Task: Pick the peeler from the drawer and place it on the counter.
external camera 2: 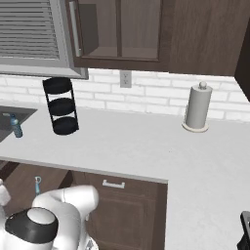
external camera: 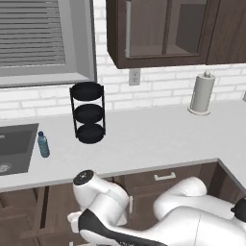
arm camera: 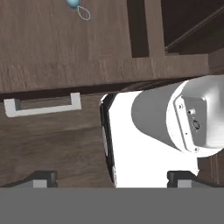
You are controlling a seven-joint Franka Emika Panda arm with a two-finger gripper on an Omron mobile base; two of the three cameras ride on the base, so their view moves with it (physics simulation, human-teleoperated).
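Observation:
The drawer is pulled open under my hand, its silver bar handle on the front board. The peeler lies at the far end of the drawer floor, with a blue handle and a pale loop head. From the right base view the peeler shows in the open drawer below the counter edge. My gripper is open with nothing between its fingertips. It hangs above the drawer front, well short of the peeler. The counter runs long and pale grey.
A black three-tier rack and a small water bottle stand on the counter near the sink. A paper towel roll is at the back right. A narrower shut drawer sits beside the open one.

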